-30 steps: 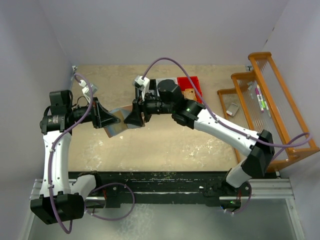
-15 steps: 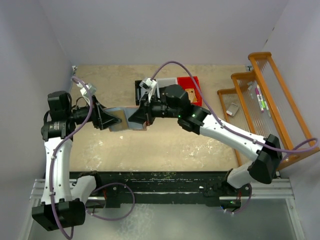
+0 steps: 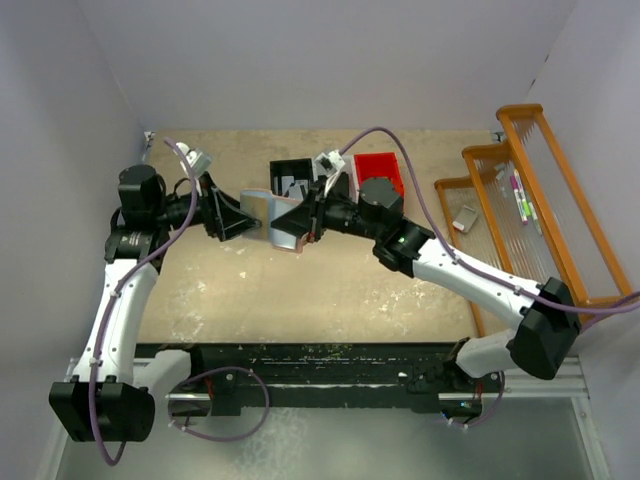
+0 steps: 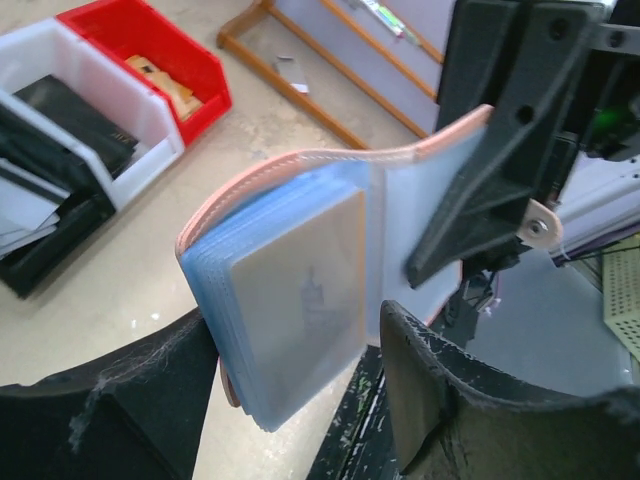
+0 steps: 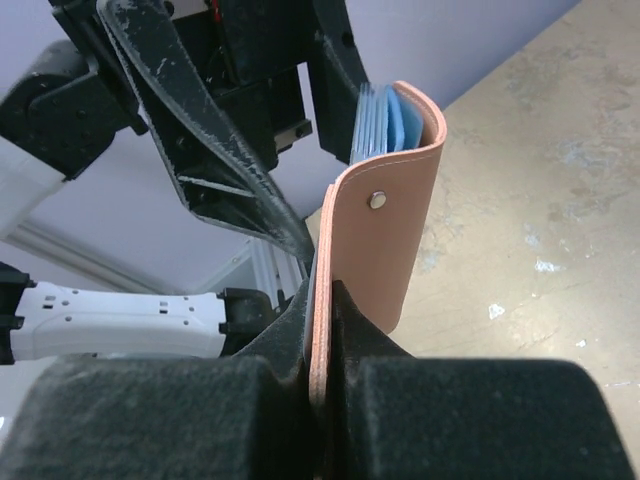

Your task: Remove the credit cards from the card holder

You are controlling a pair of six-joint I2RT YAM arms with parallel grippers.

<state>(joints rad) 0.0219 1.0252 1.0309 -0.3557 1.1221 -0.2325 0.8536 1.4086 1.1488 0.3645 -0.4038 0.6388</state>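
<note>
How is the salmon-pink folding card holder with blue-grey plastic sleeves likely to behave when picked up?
The card holder seems floppy: its cover curves over where the right gripper pinches it. Its glossy sleeves look slippery, so the open left gripper might slip.

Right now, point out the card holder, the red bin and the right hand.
card holder [image 4: 300,280], left wrist view, blue-grey inner sleeve.
red bin [image 4: 110,30], left wrist view, bare inside wall.
right hand [image 5: 322,312], right wrist view, between fingertips pinching the pink flap.

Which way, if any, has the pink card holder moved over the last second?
Yes. In the top view, the card holder has shifted rightward and farther back on the table, ending closer to the red bin.
</note>
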